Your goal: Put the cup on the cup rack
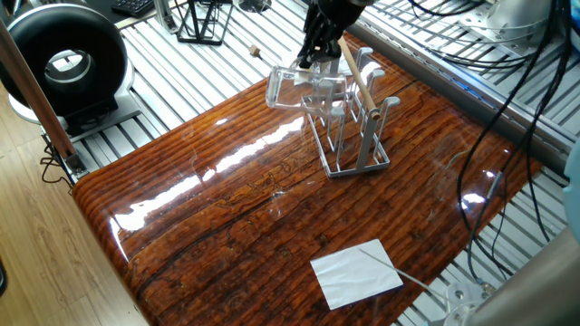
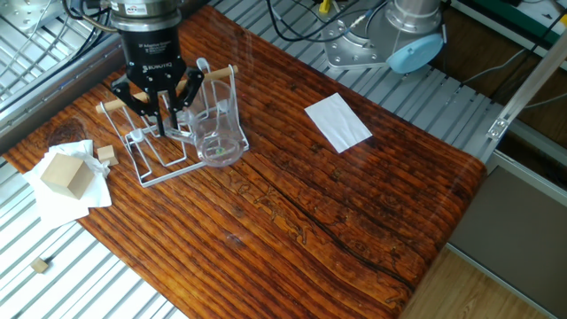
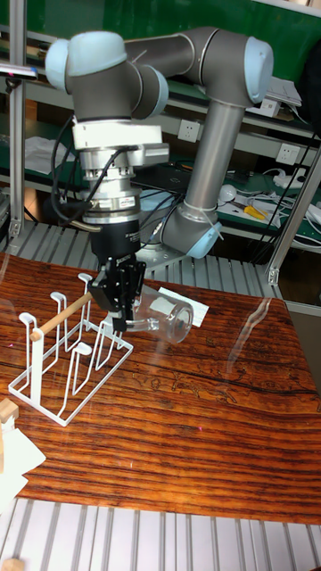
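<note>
At the left in the tall fixed view stands the cup rack, near the left edge of the worktop. Just right of its pegs, the end effector is closed on the handle of the cup, which lies on its side in the air with its thick base pointing right, away from the rack. The mouth is at the nearest pegs, but I cannot tell if a peg is already inside it. I judge the task well advanced: the cup is carried to the rack, and it is left to seat it on a peg and let go.

Further right the wood is bare up to a white paper, so there is open room on that side. Along the top of the rack the wooden handle is close to the end effector.
</note>
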